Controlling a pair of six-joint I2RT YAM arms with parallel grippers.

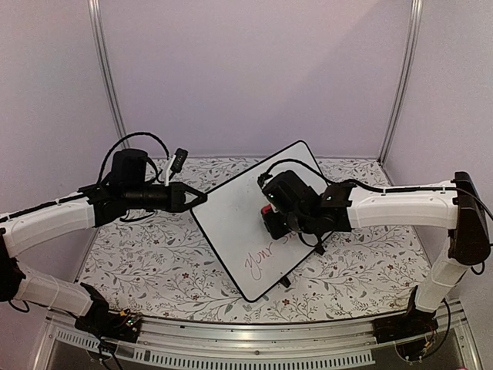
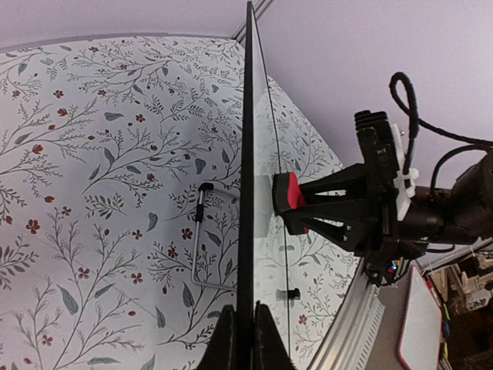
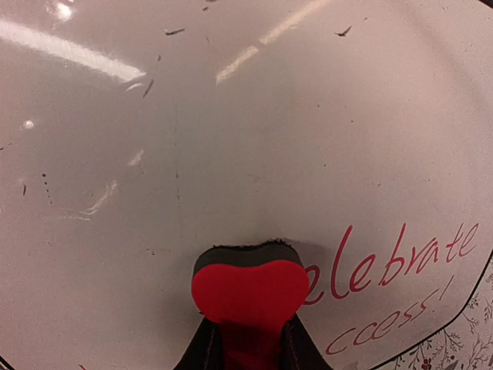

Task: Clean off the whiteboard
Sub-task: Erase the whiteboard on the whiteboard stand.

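Note:
The whiteboard (image 1: 246,223) stands tilted on the table, glossy white with a thin black rim. Red handwriting (image 1: 262,260) remains near its lower edge; the right wrist view shows it as "elebrate" (image 3: 393,262). My left gripper (image 1: 196,198) is shut on the board's left edge, seen edge-on in the left wrist view (image 2: 246,154). My right gripper (image 1: 271,220) is shut on a red eraser (image 3: 250,291) with a dark felt face pressed against the board (image 3: 231,139). The eraser also shows in the left wrist view (image 2: 287,193).
The table has a floral cloth (image 1: 154,262). A thin wire stand (image 2: 202,231) props the board from behind. A small black foot (image 1: 285,282) shows at the board's lower edge. A metal rail (image 1: 254,343) runs along the near table edge.

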